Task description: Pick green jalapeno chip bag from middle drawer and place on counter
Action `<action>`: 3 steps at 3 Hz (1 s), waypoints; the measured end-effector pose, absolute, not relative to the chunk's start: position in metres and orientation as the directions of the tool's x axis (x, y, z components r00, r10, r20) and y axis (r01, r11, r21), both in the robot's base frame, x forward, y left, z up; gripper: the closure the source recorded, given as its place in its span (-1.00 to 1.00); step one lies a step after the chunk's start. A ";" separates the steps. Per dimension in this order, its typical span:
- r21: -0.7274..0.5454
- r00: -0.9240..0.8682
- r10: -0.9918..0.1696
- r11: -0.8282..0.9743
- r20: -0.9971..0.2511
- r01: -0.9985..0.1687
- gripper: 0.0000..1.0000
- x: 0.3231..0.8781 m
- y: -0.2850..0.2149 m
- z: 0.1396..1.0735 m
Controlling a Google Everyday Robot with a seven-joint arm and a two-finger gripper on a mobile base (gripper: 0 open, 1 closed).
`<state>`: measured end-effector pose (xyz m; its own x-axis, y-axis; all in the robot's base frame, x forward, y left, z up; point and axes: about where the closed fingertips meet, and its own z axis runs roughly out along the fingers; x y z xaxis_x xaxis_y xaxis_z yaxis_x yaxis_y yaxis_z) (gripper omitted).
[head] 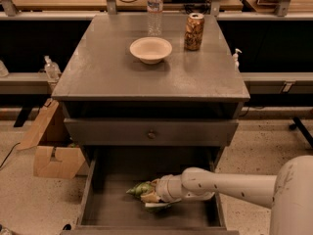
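Observation:
The green jalapeno chip bag (140, 188) sits crumpled in the open middle drawer (98, 207), low at the front of the cabinet, left of the drawer's centre. My gripper (150, 195) reaches in from the right on a white arm and is shut on the bag's right end. The bag hides little of the fingers. The bag's pointed tip sticks out to the left, just above the drawer floor. The counter (107, 67) is the grey cabinet top above it.
On the counter stand a beige bowl (150, 49), a brown-gold can (194, 31) and a clear water bottle (155, 9). The upper drawer front with its knob (151, 134) is closed above the open drawer. A cardboard box (51, 151) stands on the floor to the left.

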<state>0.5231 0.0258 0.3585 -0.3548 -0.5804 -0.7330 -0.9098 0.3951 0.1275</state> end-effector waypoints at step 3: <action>0.080 -0.261 -0.617 0.305 -0.742 -0.949 1.00 0.493 -0.029 0.523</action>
<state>0.4933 -0.0289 0.5229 -0.2611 -0.6169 -0.7424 -0.9489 0.3053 0.0800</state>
